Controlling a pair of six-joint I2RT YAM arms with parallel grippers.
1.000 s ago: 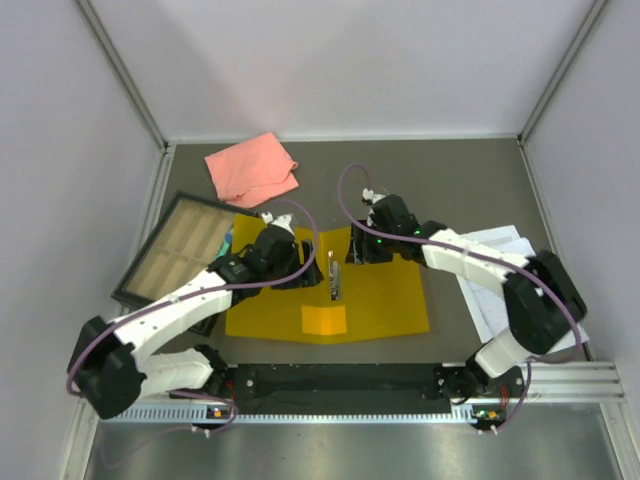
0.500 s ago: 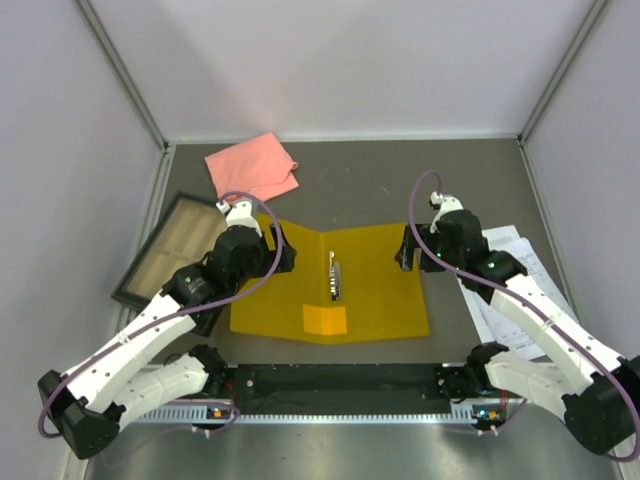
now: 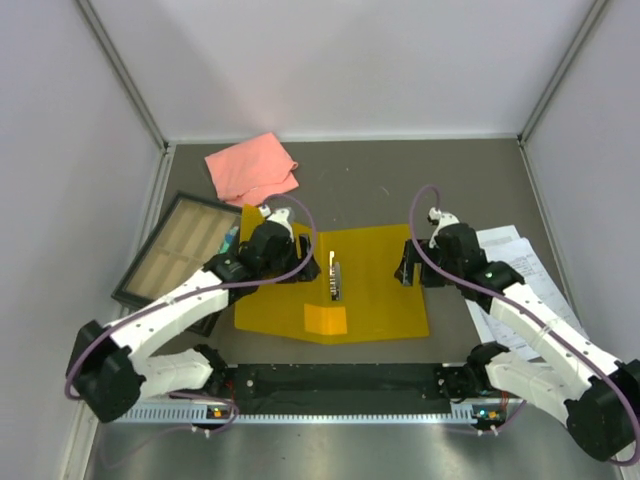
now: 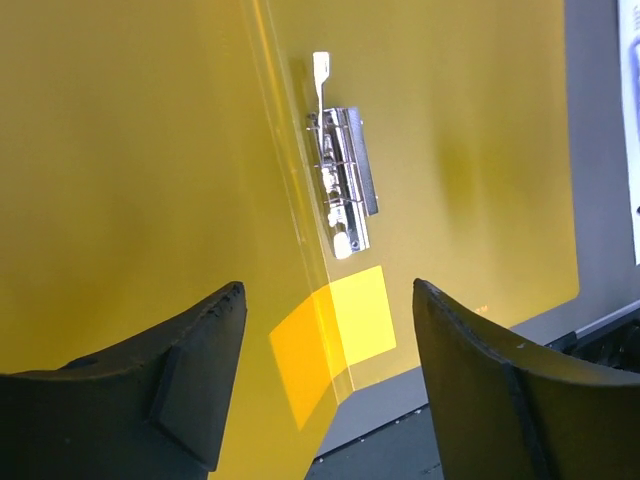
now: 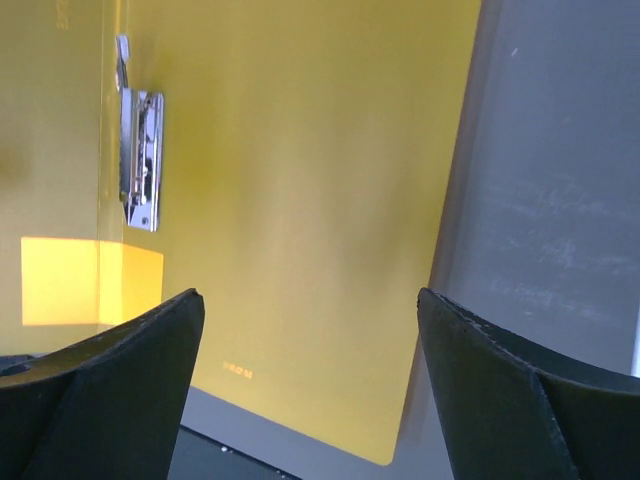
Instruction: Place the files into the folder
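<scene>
The yellow folder (image 3: 375,290) lies spread open in the middle of the table, its metal clip (image 3: 334,280) along the spine. My left gripper (image 3: 292,262) hovers open over the left cover, just left of the spine. In the left wrist view the clip (image 4: 340,185) lies ahead of the open left gripper (image 4: 328,290), and the left cover (image 4: 130,180) looks tilted up from the fold. My right gripper (image 3: 408,262) hangs open above the folder's right edge, with nothing between the fingers of that right gripper (image 5: 310,294). The white printed files (image 3: 515,262) lie right of the folder, partly under the right arm.
A pink cloth (image 3: 252,168) lies at the back left. A black-framed tray (image 3: 172,252) sits at the left, close to the folder's left cover. A brighter orange patch (image 3: 325,320) marks the near end of the spine. The arm bases and a black rail (image 3: 340,382) line the near edge.
The right gripper has drawn back from the clip to the folder's right edge and opened wider. The left gripper swung out left, then came back toward the spine.
</scene>
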